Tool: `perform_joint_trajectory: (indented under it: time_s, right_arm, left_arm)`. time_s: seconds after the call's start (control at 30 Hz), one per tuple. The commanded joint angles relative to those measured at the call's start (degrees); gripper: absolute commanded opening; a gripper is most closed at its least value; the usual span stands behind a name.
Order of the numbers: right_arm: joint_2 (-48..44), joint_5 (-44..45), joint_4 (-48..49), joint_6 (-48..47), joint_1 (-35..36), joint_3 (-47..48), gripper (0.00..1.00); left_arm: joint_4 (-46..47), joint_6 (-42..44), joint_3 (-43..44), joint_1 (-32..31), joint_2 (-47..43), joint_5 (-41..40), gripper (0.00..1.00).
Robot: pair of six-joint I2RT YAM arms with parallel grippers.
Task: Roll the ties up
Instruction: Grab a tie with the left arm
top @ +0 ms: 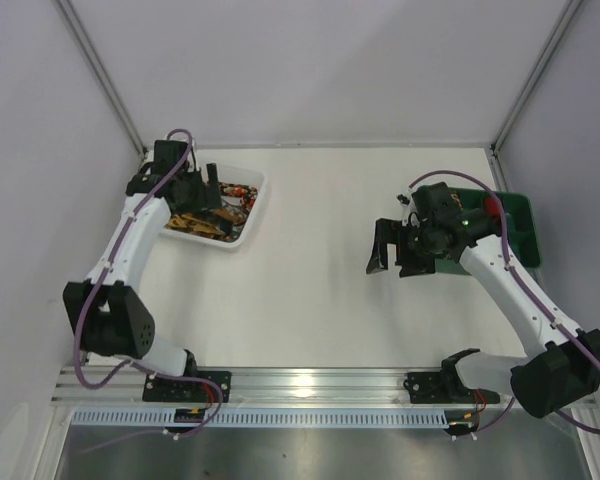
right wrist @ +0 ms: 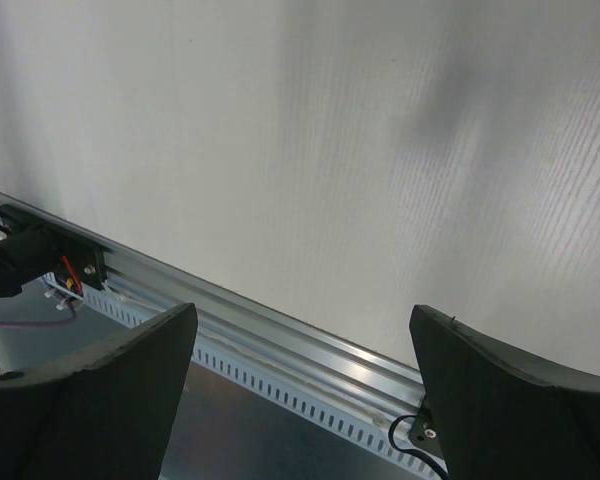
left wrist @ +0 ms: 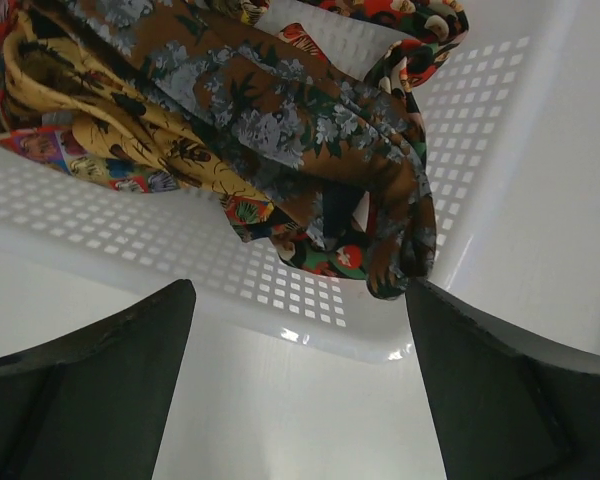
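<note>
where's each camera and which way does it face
Top external: above and behind, looking down on the table; left arm, right arm show.
Left wrist: on that arm, facing the ties in the white basket; open left gripper shows.
Right wrist: likewise, facing table and near rail; open right gripper shows.
Shared: top and left wrist see the basket.

White perforated basket (top: 258, 190) far-left on table (top: 310, 290) — green bin (top: 520, 213) at rt edge.

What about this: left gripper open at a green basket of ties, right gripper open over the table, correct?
One slip: the basket of ties at the open left gripper is white, not green, as the left wrist view shows. The right gripper is open over the table.
</note>
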Motion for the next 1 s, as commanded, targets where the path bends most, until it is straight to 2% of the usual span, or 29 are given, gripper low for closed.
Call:
perform_joint_trajectory:
  time_s: [0.0, 0.27, 0.37, 0.6, 0.77, 0.97]
  right_arm:
    - [1.15, -1.67, -1.15, -2.01, -1.10, 3.02, 0.95]
    - [3.52, -4.30, -0.89, -2.98, -5.76, 3.64, 0.95]
    - [4.49, -4.48, -0.63, -2.80, -6.20, 3.73, 0.95]
    - [6.07, -5.27, 1.04, -2.54, -7.60, 3.73, 0.95]
    - [6.51, -6.15, 2.01, -2.19, -8.40, 3.29, 0.95]
    - [6.60, -6.76, 2.80, -2.10, -8.49, 2.24, 0.95]
  left_arm:
    - [3.74, 9.25, 4.95, -0.17, 5.31, 1.46, 0.93]
    - [4.61, 14.80, 14.09, 0.27, 18.06, 2.60, 0.88]
    - [1.72, 15.33, 18.66, 0.71, 22.37, 4.89, 0.86]
    - [-2.49, 14.19, 22.18, 0.80, 26.52, 5.95, 0.84]
    - [-2.15, 13.31, 18.50, 0.80, 24.41, 4.72, 0.84]
    - [-2.42, 13.40, 16.30, 1.33, 25.90, 3.31, 0.83]
